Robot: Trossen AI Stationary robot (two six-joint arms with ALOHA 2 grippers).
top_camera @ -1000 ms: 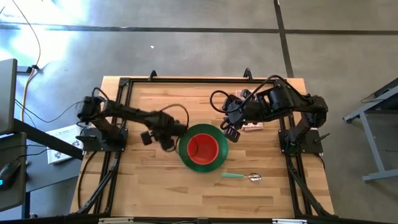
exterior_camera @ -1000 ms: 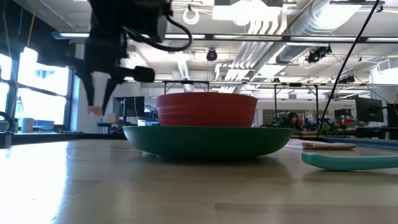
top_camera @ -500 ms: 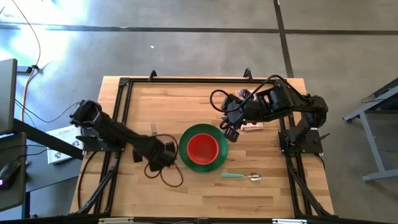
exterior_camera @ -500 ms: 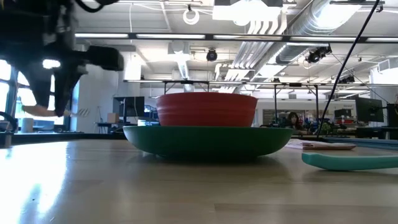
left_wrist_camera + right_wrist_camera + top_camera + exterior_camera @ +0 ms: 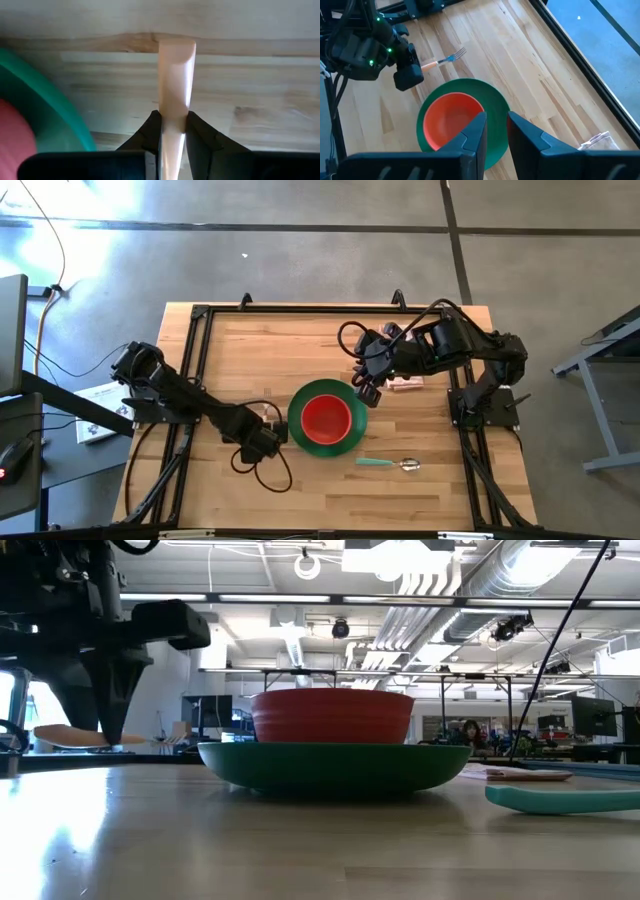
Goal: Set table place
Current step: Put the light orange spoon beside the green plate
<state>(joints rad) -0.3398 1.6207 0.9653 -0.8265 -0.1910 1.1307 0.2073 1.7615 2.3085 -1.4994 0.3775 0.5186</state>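
My left gripper (image 5: 268,430) stands just left of the green plate (image 5: 326,448), fingers pointing down, shut on a fork (image 5: 442,60) with a peach handle, a blue neck and metal tines (image 5: 459,51). A red bowl (image 5: 326,418) sits inside the plate, which rests on the wooden table (image 5: 300,340). My right gripper (image 5: 368,392) hovers above the plate's far right rim, empty, with a narrow gap between its fingers (image 5: 496,131). A spoon (image 5: 388,464) with a teal handle lies on the table to the near right of the plate. My left gripper pinches the fork's peach handle (image 5: 173,112) between its two fingers (image 5: 150,131), from above, lying across it. The handle's wide free end (image 5: 176,50) sticks out beyond the fingers. The fork lies about level, close over the table; whether it rests there I cannot tell.
A folded white and pink cloth (image 5: 405,383) lies by the right arm, right of the plate. A black rail frame (image 5: 300,310) edges the table. Bare wood lies left of the plate and along the near edge. A room with desks shows behind the table in the low view.
My left gripper has carried the fork from beside the plate's far left rim toward the table's near edge and down, ending low beside the plate's left rim. The fork's handle now lies about level. My right gripper has kept still.
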